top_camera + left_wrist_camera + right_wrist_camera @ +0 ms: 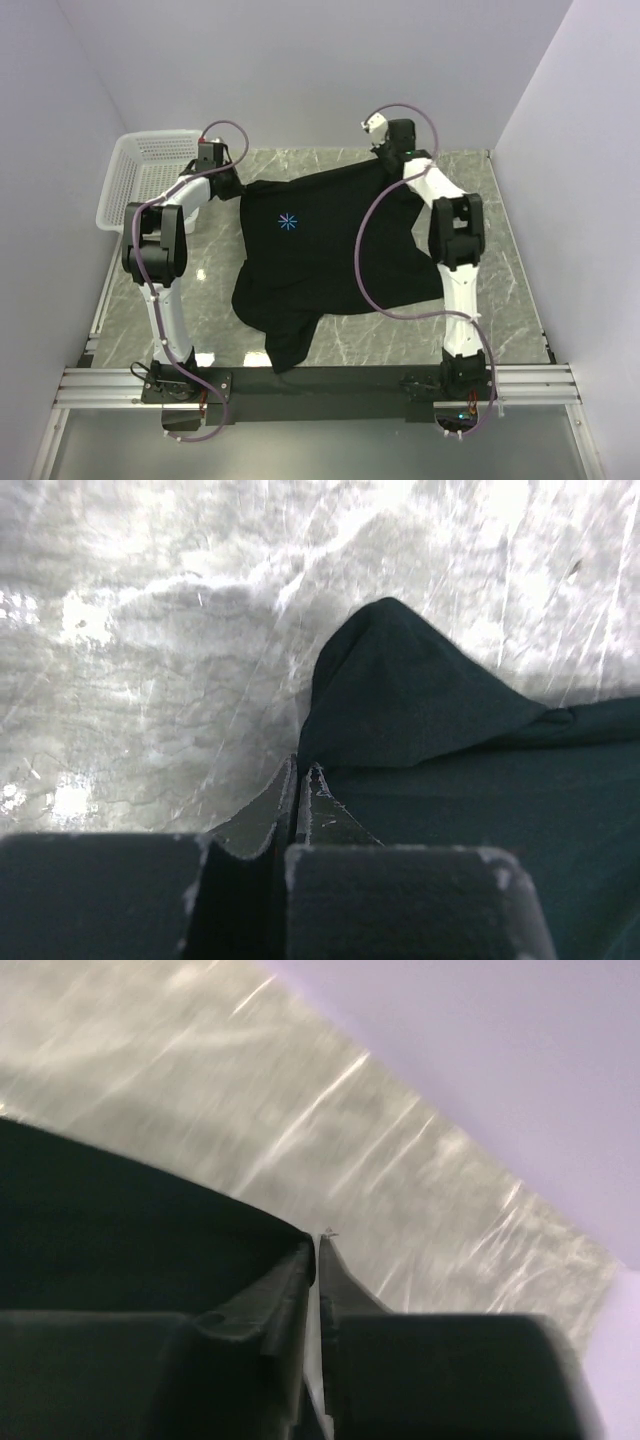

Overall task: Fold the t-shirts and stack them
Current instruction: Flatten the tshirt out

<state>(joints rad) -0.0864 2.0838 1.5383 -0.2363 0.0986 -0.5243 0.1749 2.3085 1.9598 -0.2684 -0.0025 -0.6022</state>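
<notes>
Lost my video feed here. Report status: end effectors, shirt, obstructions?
Left end effector shut on t-shirt, far-left corner; right end effector same, far-right corner. Near side rumpled. Basket off left, nothing blocking.

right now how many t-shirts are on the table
1: the black t-shirt spread over the middle of the table, its far corners pinched by the left gripper and right gripper. Another beneath would be hidden.

The top camera looks down from high up behind both arms and sees the whole surface (500,300). One wrist camera sits close behind the left claw (303,770), one behind the right claw (316,1243), each looking along it. All views share the black t-shirt (320,240).
</notes>
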